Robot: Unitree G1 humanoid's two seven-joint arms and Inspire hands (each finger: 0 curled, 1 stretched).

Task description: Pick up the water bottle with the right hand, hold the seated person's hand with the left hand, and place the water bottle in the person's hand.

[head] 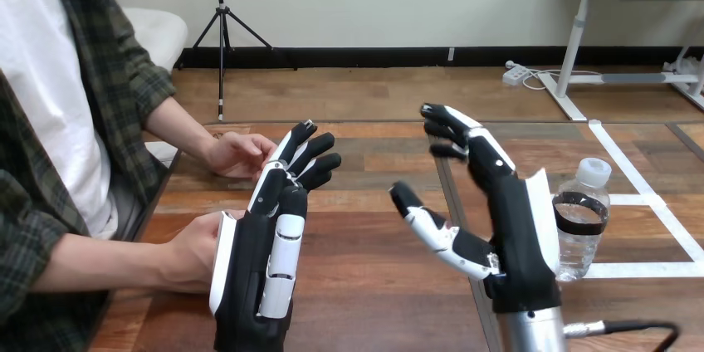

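**Both hands open above table, bottle not picked up**

The left hand [257, 261] is up over the table [382, 302] at left-centre, standing on edge with its white back shell toward the person. Its fingers [315, 153] reach forward, nearly straight and close together, and the thumb lies along the palm side. It is open and holds nothing.

The person's near hand [193, 251] sits right against the back shell of the left hand. They look to be touching, but the overlap hides the contact, so I cannot tell for sure. No robot finger curls round it. The person's far hand [237, 154] is held up just left of the left hand's fingers, seemingly touching them.

The right hand [519, 219] is raised right of centre on an upright forearm, palm facing left. Its fingers [452, 128] are loosely bent at the tips and the thumb [427, 223] is spread wide to the left. The grasp is wide and empty.

The bottle [585, 236] stands upright on the table just right of the right hand, behind its back shell, which covers the bottle's left edge. It has a white cap, a dark band and a clear body. Neither hand is on it.
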